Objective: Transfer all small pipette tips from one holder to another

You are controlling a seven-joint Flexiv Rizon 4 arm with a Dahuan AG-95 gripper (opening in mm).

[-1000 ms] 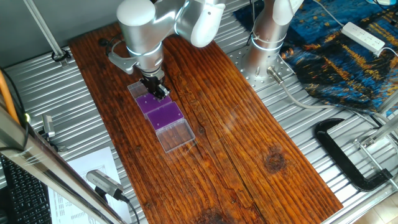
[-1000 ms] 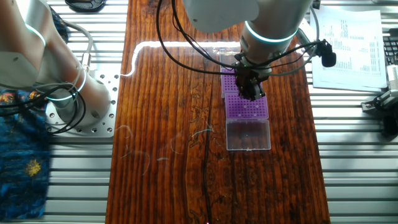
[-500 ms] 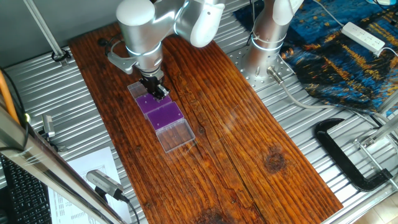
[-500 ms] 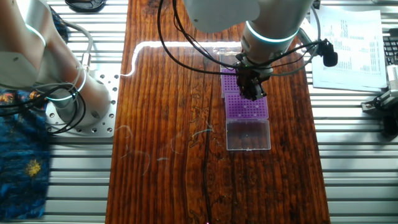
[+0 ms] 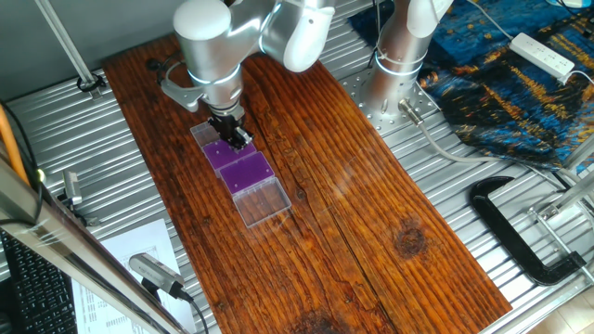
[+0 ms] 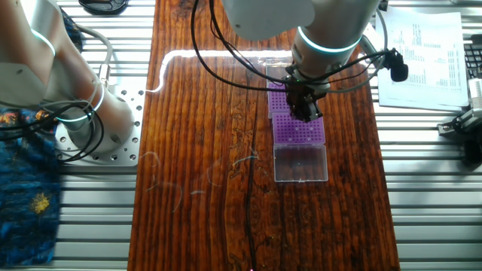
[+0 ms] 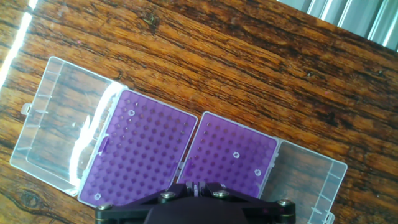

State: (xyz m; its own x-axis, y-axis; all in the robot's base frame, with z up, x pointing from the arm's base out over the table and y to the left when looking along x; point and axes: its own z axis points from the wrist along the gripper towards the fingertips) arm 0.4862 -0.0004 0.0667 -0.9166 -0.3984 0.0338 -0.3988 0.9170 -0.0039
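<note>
Hand view, pipette-tip transfer: tips (image 7: 236,154) appear as tiny pale rings seated in the hole grids; two are plain in the right-hand rack (image 7: 217,168), one near its middle and one lower toward its outer edge; at least two more sit in the left-hand rack (image 7: 149,162), one near its upper corner and one at its lower corner; fainter dots along that rack's upper rows are too small to tell.

Both racks are square, purple and set side by side, almost touching; each lies in a clear hinged box whose open lid (image 7: 59,134) is folded outward flat on the board (image 7: 249,56); most holes in both grids look empty.

Gripper (image 7: 196,185) shows only as a dark edge at the bottom of the frame, above the seam between the racks; the fingertips seem drawn close together, but whether a tip is pinched between them cannot be told.

Fixed views: gripper (image 5: 237,137) (image 6: 305,111) stands low over the racks, at the junction of the two grids; against the pictures of the last second the arm has barely shifted and no tip has visibly changed place.

Judgement: the arm is probably settling over a hole, either seating or about to take a tip; with tips in both racks the transfer is only partly done.
</note>
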